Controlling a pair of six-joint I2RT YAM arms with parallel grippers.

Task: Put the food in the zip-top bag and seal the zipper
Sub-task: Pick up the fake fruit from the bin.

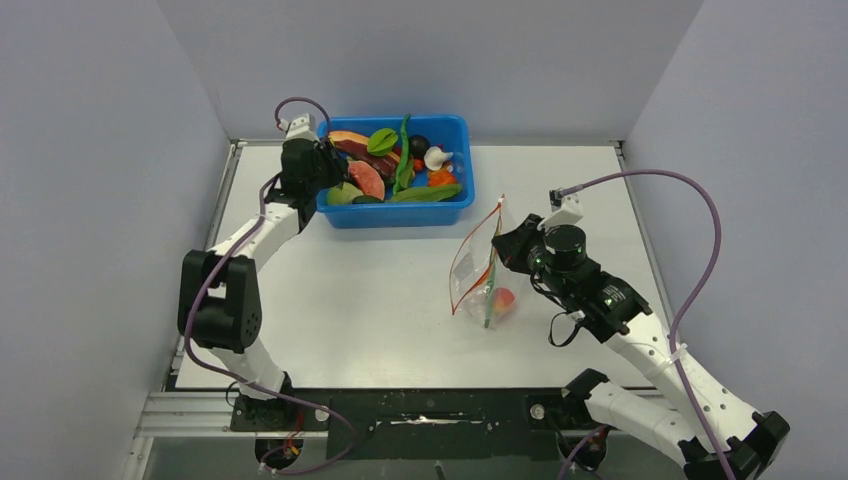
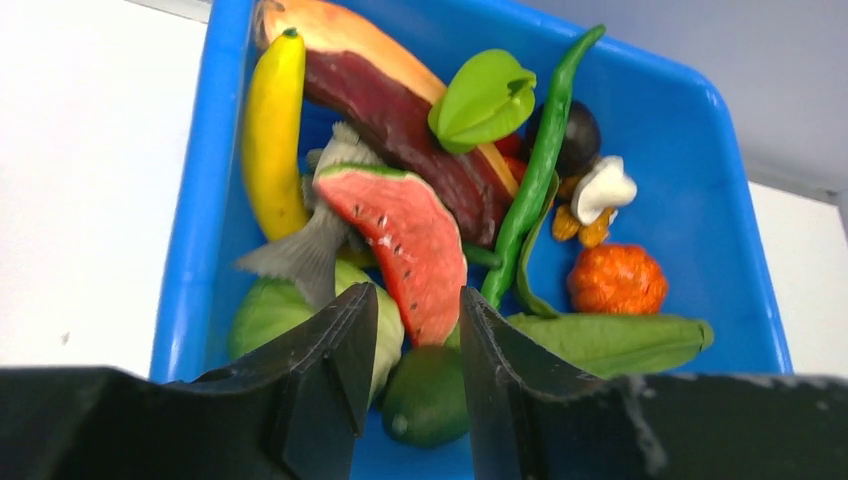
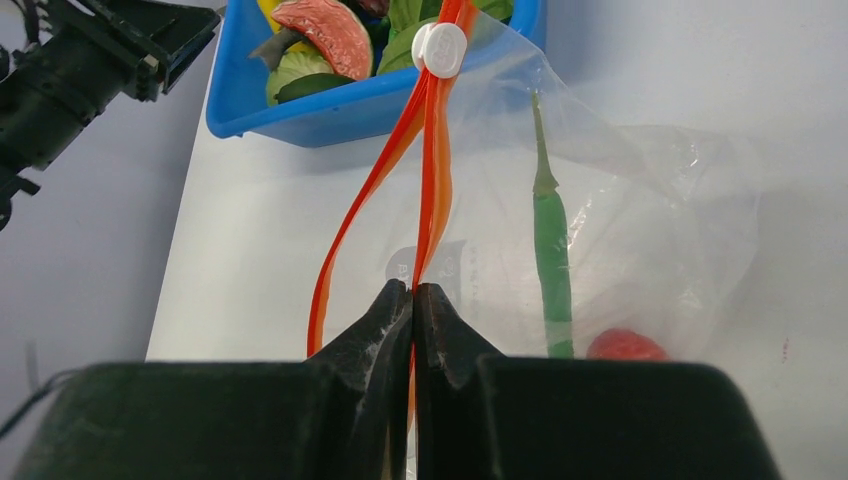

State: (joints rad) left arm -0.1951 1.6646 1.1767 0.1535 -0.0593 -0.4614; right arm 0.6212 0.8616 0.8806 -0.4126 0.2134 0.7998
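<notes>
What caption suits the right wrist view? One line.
Right gripper shut on zipper of the zip-top bag; green pod and red fruit inside.

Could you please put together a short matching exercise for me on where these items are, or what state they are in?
Things:
1. watermelon slice
2. slider tab
3. right hand
4. left hand

Places or states:
A. open, at the blue tub
B. lying in the blue tub
C. shut on the zipper
D. white, at the far end of the zipper

Pairs: 1-B, 2-D, 3-C, 4-A
</notes>
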